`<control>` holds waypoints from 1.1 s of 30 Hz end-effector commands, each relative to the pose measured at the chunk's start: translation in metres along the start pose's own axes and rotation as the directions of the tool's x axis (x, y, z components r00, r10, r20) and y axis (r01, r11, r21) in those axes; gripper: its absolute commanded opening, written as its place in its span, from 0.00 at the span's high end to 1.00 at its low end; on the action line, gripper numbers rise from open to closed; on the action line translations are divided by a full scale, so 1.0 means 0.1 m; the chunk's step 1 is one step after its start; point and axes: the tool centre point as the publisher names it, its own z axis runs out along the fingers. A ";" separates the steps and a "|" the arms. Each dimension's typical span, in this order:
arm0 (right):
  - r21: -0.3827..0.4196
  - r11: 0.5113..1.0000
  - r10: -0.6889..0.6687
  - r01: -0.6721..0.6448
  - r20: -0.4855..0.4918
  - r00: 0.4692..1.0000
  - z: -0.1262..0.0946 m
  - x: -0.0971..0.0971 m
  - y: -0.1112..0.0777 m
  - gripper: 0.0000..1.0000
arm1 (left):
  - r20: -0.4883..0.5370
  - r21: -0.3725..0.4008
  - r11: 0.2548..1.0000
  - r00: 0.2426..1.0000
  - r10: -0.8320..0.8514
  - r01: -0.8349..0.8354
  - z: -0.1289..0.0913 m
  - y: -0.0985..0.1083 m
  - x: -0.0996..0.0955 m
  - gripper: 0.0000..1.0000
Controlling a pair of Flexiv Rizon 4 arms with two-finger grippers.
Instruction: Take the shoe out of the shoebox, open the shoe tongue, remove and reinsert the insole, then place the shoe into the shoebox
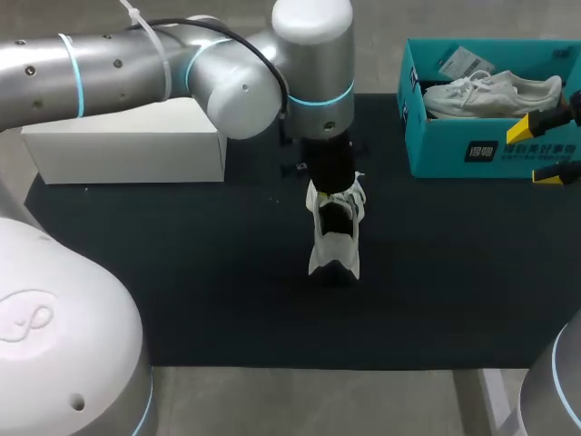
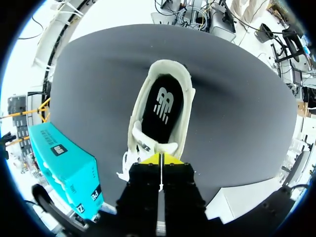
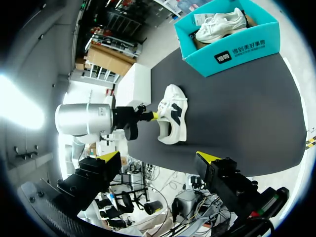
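Tabletop [image 1: 227, 291]: matt black, cloth-like mat. Shoe [image 1: 334, 238]: white, soft cloth plus smooth leather-look panels. Insole [image 2: 163, 106]: matt black. Shoebox [image 1: 436, 145]: teal cardboard, slight sheen. Left arm [image 1: 118, 64]: smooth satin silver metal. White box [image 1: 136, 145]: smooth, matt.

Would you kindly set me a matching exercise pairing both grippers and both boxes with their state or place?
Things:
1. left gripper
2. right gripper
3. white box
4. teal shoebox

States or places:
A. holds a second shoe
B. open, near the shoebox's corner
C. shut on the shoe outside the box
D. far left, apart from both shoes

Pairs: 1-C, 2-B, 3-D, 4-A
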 end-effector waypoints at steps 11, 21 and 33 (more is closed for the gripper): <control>-0.001 1.000 0.001 -0.001 0.001 1.000 0.01 0.00 -0.01 0.00 | 0.001 0.008 0.998 0.998 -0.056 0.056 -0.05 -0.07 -0.01 1.00; -0.001 1.000 0.001 -0.001 0.001 1.000 0.01 0.00 -0.01 0.00 | 0.001 0.008 0.998 0.998 -0.056 0.056 -0.05 -0.07 -0.01 1.00; -0.001 1.000 0.001 -0.001 0.001 1.000 0.01 0.00 -0.01 0.00 | -0.074 -0.016 0.960 0.957 -0.279 0.278 -0.04 0.01 0.08 1.00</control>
